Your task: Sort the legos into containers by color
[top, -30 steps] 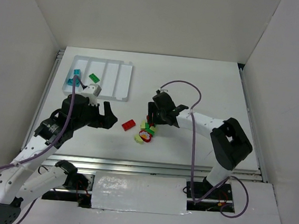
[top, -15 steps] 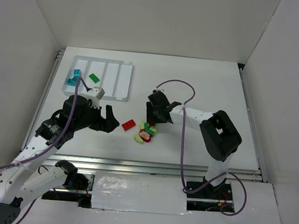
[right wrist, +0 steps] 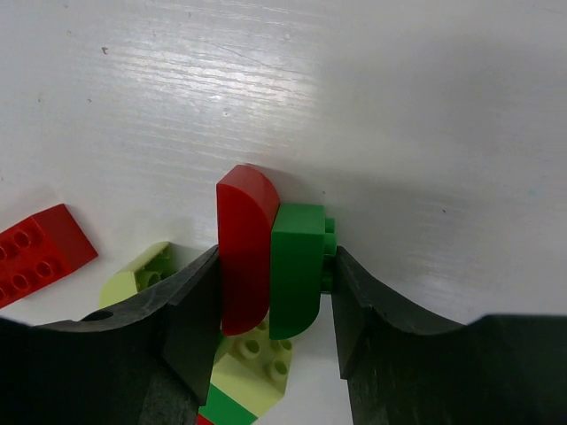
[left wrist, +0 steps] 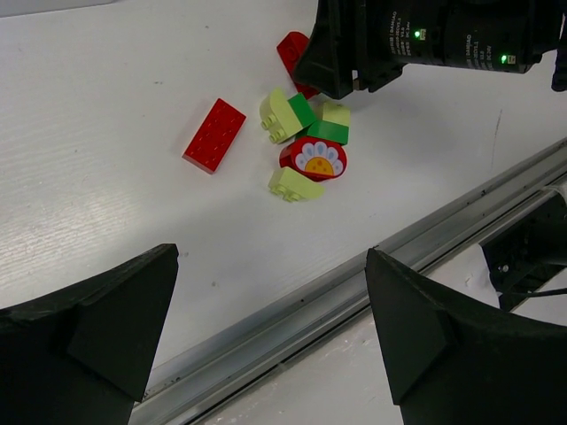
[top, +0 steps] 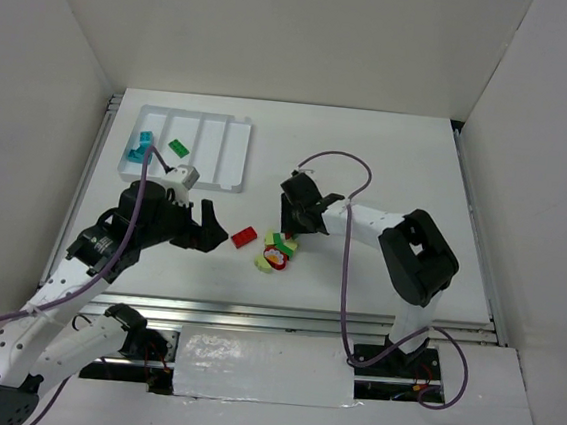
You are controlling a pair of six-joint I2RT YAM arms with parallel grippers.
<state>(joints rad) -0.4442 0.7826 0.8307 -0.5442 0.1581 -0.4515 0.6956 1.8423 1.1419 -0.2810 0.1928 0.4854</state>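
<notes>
Right hand (right wrist: 275,297) straddling red brick (right wrist: 244,243) and green brick (right wrist: 297,266), left hand (left wrist: 266,301) agape

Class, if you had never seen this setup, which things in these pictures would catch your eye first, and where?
The bright heap of small plastic bricks near the middle of the white table stands out, where the right gripper brackets a rounded red brick and a green brick standing side by side. At far left, the white compartment tray holds teal bricks and one green piece.
</notes>
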